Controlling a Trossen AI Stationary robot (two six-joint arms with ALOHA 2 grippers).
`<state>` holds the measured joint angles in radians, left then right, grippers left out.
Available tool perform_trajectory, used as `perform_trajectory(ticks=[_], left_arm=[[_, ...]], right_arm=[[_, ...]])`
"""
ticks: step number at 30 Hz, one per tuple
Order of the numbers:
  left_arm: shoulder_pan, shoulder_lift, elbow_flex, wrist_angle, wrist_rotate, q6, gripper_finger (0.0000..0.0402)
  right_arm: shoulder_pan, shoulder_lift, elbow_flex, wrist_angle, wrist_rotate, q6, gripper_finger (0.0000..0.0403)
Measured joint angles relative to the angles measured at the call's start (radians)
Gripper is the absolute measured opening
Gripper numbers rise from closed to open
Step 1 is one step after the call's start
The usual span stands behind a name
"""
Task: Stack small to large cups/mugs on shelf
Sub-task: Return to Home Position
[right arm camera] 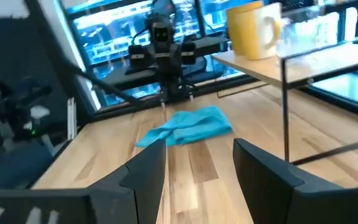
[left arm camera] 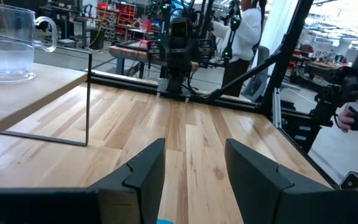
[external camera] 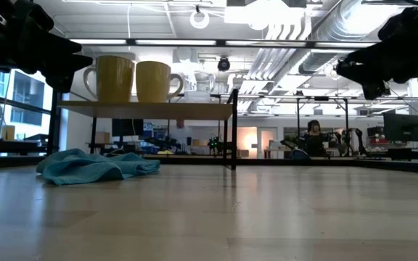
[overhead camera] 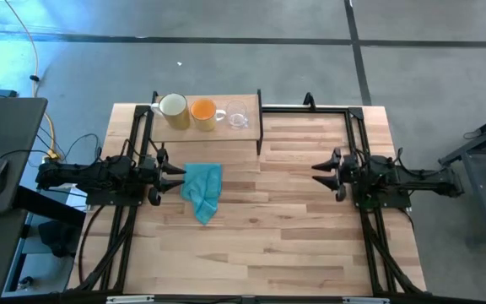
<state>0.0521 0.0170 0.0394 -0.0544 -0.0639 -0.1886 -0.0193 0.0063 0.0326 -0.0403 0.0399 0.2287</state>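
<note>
Three cups stand in a row on the raised light-wood shelf (overhead camera: 205, 128) at the table's far side: a yellow mug (overhead camera: 172, 106) at its left end, another yellow mug (overhead camera: 202, 110) in the middle, a small clear glass cup (overhead camera: 237, 116) at its right end. In the low view the two mugs (external camera: 115, 77) (external camera: 154, 80) show side by side, with the glass cup (external camera: 199, 85) beyond. The glass cup (left arm camera: 5, 46) also appears in the left wrist view. My left gripper (overhead camera: 178, 175) hovers open at the table's left, my right gripper (overhead camera: 317, 168) open at the right. Neither touches anything.
A crumpled teal cloth (overhead camera: 202, 190) lies on the plank tabletop just right of my left gripper, in front of the shelf. Bare planks (overhead camera: 277, 228) spread between the arms and toward the near edge. A person (left arm camera: 241, 31) stands beyond the table.
</note>
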Motion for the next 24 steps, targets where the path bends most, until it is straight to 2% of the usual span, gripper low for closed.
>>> perform_trajectory(ticks=[7,24], left_arm=[[0.000,0.000,0.000,0.000,0.000,0.000,0.0154],[0.000,0.000,0.000,0.000,0.000,0.000,0.0154]], right_arm=[[0.000,0.000,0.000,-0.003,-0.031,-0.153,0.0181],[0.000,0.000,0.000,-0.007,-0.037,-0.159,0.0181]])
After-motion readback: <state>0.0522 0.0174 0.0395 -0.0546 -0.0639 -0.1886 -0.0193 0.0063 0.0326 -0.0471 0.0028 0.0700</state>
